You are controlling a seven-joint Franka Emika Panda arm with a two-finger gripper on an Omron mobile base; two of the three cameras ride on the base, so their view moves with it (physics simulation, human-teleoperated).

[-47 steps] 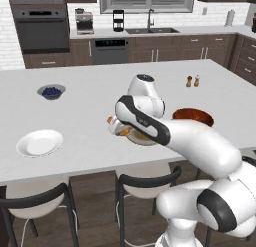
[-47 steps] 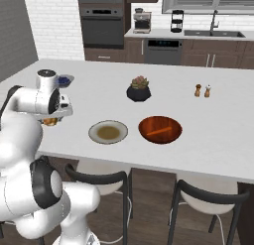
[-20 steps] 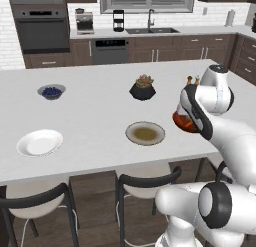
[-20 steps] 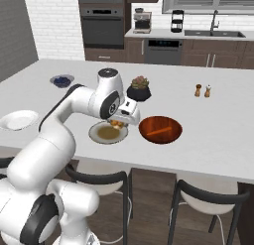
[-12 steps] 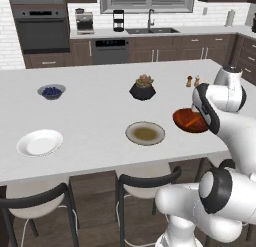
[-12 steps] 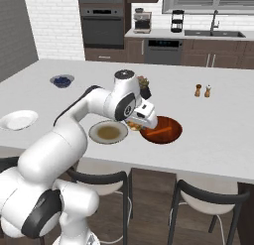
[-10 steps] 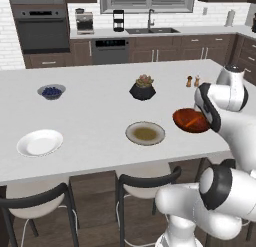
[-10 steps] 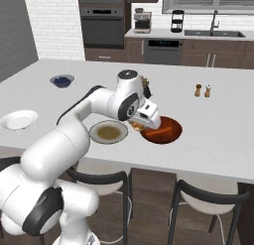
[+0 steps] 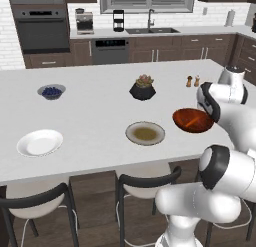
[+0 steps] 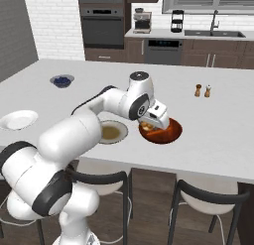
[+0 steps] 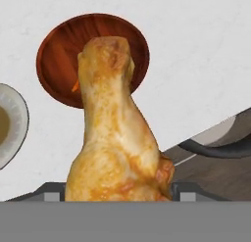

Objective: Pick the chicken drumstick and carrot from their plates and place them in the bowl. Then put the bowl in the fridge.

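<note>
1. Gripper (image 10: 150, 123) clenched on the chicken drumstick (image 11: 116, 133); in the hand view the golden-brown meat rose between the fingertips and covered part of the bowl (image 11: 59, 60) beyond it.
2. Near edge of the counter (image 9: 100, 141): two dark chair backs (image 9: 145, 181) stood below it.
3. The bowl sat close to the counter's near edge, toward its right end in the left base view; the hand view showed a sliver of orange carrot (image 11: 75, 85) inside it, beside the drumstick's outline. The hand hung just over the bowl's left rim in the right base view.
4. Grey-tan plate (image 9: 145, 133), brownish centre, lay just left of the bowl, apart from it, with nothing on it.
5. White plate (image 9: 40, 142) lay bare near the counter's left near corner, well apart from the bowl.
6. Black plant pot (image 9: 143, 89) stood mid-counter, behind the grey-tan plate.
7. Salt and pepper shakers (image 9: 192, 81) stood behind the bowl, toward the far edge.
8. Small grey bowl of blueberries (image 9: 51, 91) sat toward the far left.
</note>
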